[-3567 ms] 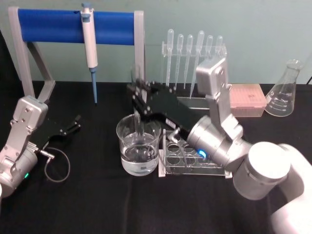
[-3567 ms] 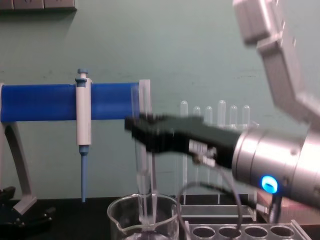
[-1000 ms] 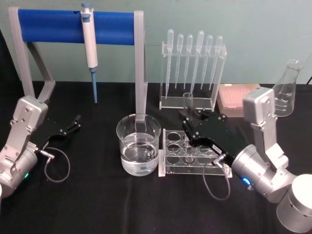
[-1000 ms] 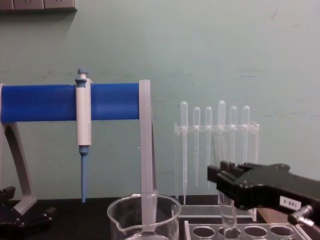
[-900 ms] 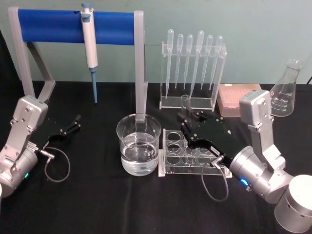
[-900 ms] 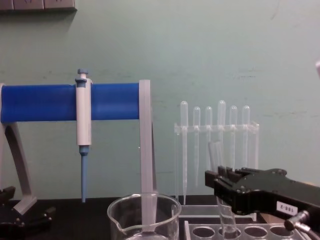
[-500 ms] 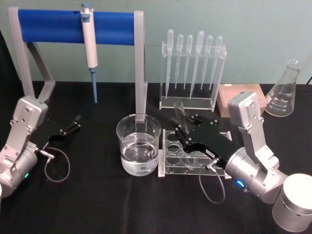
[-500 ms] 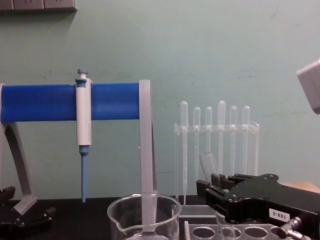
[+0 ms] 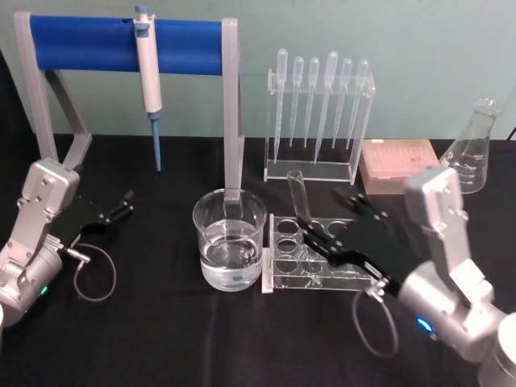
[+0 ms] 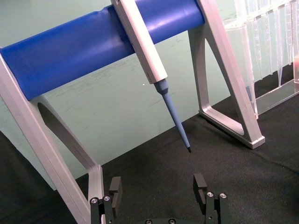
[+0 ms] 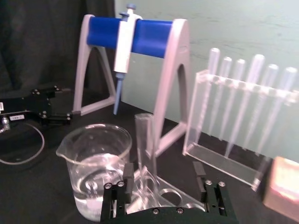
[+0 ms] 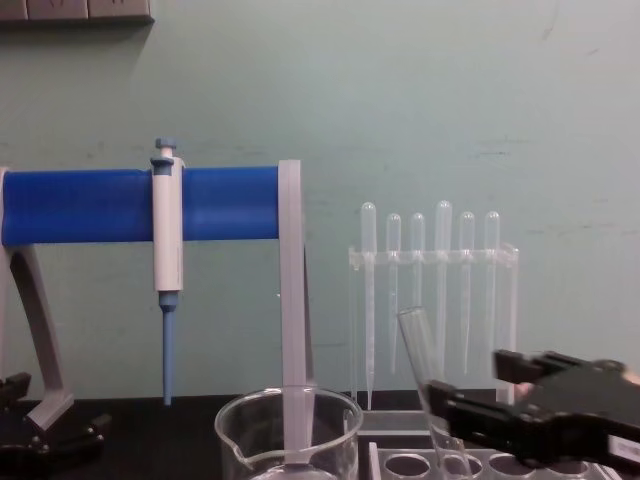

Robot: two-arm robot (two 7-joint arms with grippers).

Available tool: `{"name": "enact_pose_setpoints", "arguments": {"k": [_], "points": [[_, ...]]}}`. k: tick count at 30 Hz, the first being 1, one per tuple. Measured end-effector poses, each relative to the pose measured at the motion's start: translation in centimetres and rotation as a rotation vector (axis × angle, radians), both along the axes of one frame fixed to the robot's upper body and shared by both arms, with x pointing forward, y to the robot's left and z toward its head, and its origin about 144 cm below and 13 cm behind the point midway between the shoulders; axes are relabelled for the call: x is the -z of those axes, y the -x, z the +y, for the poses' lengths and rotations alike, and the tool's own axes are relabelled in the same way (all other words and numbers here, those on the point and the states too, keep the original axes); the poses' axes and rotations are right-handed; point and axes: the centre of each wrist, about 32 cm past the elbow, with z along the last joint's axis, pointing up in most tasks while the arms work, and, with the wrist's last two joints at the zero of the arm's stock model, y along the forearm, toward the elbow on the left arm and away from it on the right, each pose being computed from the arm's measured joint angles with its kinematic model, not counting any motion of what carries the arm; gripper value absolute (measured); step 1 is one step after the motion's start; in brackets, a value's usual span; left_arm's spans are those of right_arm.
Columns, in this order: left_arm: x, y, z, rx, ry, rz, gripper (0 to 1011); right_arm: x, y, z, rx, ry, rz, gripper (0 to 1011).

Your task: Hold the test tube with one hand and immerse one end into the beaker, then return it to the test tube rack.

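The test tube point(image 9: 299, 196) stands tilted in the clear rack point(image 9: 322, 278), its open rim leaning back toward the beaker's side. It also shows as a leaning tube point(image 12: 419, 356) in the chest view. My right gripper point(image 9: 328, 218) is open around the tube point(image 11: 144, 140), which stands close to one finger, with no grip on it. The beaker point(image 9: 230, 240) holds water and sits left of the rack. My left gripper point(image 9: 121, 206) rests open on the table at the far left, near the blue stand's foot.
A white-and-blue pipettor point(image 9: 147, 64) hangs on the blue stand point(image 9: 89, 42) at the back left. A rack of plastic pipettes point(image 9: 318, 121) stands behind the tube rack. A pink tip box point(image 9: 399, 165) and a flask point(image 9: 469, 151) sit at the back right.
My right gripper carried the tube from the beaker to the rack and set it down. It has now opened and drawn back to the right, leaving the tube leaning in the rack.
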Motion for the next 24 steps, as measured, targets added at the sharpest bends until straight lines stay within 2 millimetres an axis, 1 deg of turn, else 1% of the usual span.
{"name": "enact_pose_setpoints", "arguments": {"k": [1,2,3,5,6,7,10,13,16,19,20,21,24], "points": [[0.0,0.0,0.0,0.000,0.000,0.000,1000,0.0,0.7,-0.5,0.015,0.000,0.002,794],[0.0,0.0,0.0,0.000,0.000,0.000,1000,0.0,0.7,-0.5,0.015,0.000,0.002,813],[0.0,0.0,0.0,0.000,0.000,0.000,1000,0.1,1.4,-1.1,0.031,-0.004,0.006,852],[0.0,0.0,0.0,0.000,0.000,0.000,1000,0.2,2.3,-2.0,0.059,-0.015,0.008,885],[0.0,0.0,0.0,0.000,0.000,0.000,1000,0.3,2.8,-2.7,0.083,-0.023,0.010,918],[0.0,0.0,0.0,0.000,0.000,0.000,1000,0.3,2.8,-2.7,0.083,-0.023,0.010,946],[0.0,0.0,0.0,0.000,0.000,0.000,1000,0.4,3.2,-4.4,0.158,-0.032,0.005,1002],[0.0,0.0,0.0,0.000,0.000,0.000,1000,0.8,3.1,-5.3,0.216,-0.037,0.004,1002],[0.0,0.0,0.0,0.000,0.000,0.000,1000,1.7,2.3,-6.5,0.313,-0.035,0.001,1002],[0.0,0.0,0.0,0.000,0.000,0.000,1000,2.3,1.8,-6.8,0.372,-0.025,-0.010,1002],[0.0,0.0,0.0,0.000,0.000,0.000,1000,2.8,1.5,-7.0,0.411,-0.017,-0.021,1002],[0.0,0.0,0.0,0.000,0.000,0.000,1000,2.8,1.5,-7.0,0.411,-0.017,-0.021,1002],[0.0,0.0,0.0,0.000,0.000,0.000,1000,4.5,0.8,-7.0,0.483,0.010,-0.045,1002]]}}
